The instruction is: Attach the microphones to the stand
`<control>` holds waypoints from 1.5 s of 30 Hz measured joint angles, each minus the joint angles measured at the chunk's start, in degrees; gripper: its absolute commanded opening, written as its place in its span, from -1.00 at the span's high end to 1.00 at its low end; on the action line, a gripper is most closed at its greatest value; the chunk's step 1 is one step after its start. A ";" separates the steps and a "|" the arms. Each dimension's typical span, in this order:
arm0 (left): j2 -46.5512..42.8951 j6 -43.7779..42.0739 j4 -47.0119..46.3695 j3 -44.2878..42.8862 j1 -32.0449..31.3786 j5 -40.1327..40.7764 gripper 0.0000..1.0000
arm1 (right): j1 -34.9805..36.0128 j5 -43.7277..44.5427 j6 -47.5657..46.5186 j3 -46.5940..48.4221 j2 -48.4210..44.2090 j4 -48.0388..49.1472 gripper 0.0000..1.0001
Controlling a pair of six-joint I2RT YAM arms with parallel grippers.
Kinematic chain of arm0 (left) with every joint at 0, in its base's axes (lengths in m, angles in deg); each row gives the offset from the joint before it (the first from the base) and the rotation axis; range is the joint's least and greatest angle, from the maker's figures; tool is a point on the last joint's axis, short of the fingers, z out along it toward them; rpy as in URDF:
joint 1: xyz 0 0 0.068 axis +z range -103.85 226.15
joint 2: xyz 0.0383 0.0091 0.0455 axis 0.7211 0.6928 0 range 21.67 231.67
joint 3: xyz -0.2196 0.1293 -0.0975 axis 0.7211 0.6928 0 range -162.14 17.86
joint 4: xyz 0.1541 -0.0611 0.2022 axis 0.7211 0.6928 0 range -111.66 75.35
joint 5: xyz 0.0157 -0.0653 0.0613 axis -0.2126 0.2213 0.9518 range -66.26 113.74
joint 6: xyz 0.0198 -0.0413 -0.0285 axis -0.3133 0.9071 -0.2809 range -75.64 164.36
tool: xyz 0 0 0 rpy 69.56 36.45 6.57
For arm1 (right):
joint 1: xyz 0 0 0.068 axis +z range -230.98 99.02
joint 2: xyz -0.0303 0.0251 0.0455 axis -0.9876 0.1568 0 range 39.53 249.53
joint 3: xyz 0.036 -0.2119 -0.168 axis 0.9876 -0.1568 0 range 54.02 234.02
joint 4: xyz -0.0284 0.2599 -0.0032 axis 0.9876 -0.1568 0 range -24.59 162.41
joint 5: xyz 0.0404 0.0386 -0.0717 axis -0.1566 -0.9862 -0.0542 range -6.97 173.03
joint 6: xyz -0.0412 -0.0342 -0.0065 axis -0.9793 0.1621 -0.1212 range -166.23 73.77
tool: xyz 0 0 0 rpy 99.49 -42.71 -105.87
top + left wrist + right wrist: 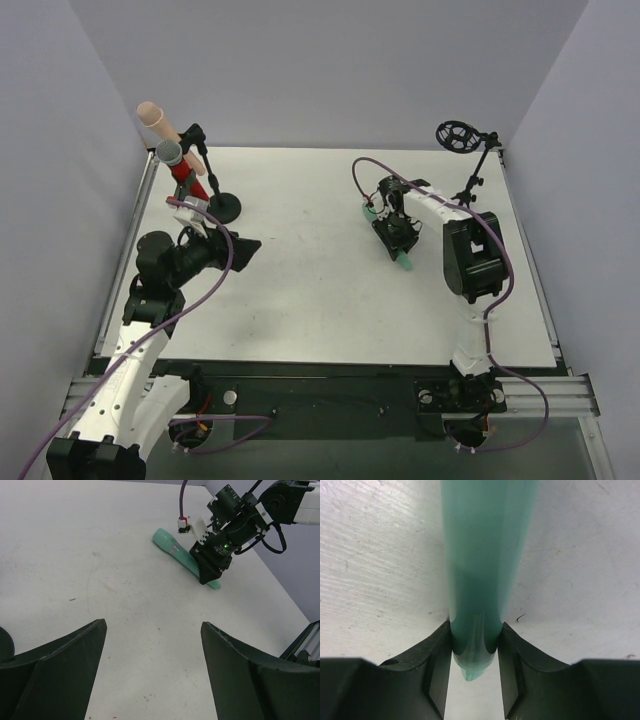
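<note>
My right gripper (476,635) is clamped on the teal microphone (172,542), which lies flat on the table (300,300), its tail end pinched between the fingers. My left gripper (152,625) hangs wide open, well apart from it.

Bare tabletop (300,300) runs across the middle between my left claw (245,248) and right claw (395,236); room to pass there. Far-left corner is crowded: stand (222,208) carrying the pink microphone (155,118) and red microphone (180,172), hard by the left wall (60,200). The teal microphone (172,545) lies under the right claw. The 2nd stand (468,165) occupies the far-right corner.
</note>
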State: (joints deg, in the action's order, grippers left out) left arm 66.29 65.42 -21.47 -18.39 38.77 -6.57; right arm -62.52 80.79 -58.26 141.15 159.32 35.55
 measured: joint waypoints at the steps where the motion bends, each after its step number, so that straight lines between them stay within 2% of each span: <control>1: -0.02 0.28 -0.04 0.00 0.02 -0.28 -0.75 | 0.02 -0.28 0.02 0.00 0.00 -0.02 0.81; 7: 0.35 5.03 -4.61 0.96 0.20 -3.41 -0.80 | 0.00 -5.42 0.09 -2.99 -3.08 0.22 1.00; 12: 4.52 18.53 -17.66 5.14 -1.22 -5.46 -0.80 | 0.00 -16.24 -1.18 -7.26 -14.97 -2.25 1.00; 14: 6.45 24.26 -22.25 7.02 -5.07 -3.23 -0.81 | -0.07 -21.94 -3.21 -7.61 -20.90 -3.48 1.00; 20: 11.54 32.87 -30.16 8.02 -25.97 13.64 -0.82 | -2.08 -38.82 -8.46 -7.65 -32.02 -8.94 1.00; 24: 20.72 37.05 -33.09 4.96 -32.13 22.23 -0.74 | -3.08 -45.79 -10.75 -9.77 -33.16 -11.47 1.00; 28: 30.23 40.72 -38.47 2.23 -34.38 26.60 -0.61 | -3.08 -49.57 -12.74 -12.66 -34.56 -13.16 1.00; 34: 39.08 44.35 -45.05 -0.24 -36.24 30.25 -0.51 | -3.06 -53.11 -15.45 -14.67 -38.62 -14.29 1.00; 41: 42.10 45.81 -51.93 -2.05 -38.05 30.23 -0.44 | -3.54 -55.84 -16.65 -14.71 -39.06 -14.36 1.00; 45: 41.90 46.07 -55.65 0.04 -38.07 30.01 -0.44 | -6.16 -57.83 -16.63 -14.71 -39.04 -14.38 1.00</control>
State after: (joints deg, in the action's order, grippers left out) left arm 108.19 111.49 -77.12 -18.35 0.70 23.44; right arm -68.68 22.96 -74.90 126.44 120.28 21.16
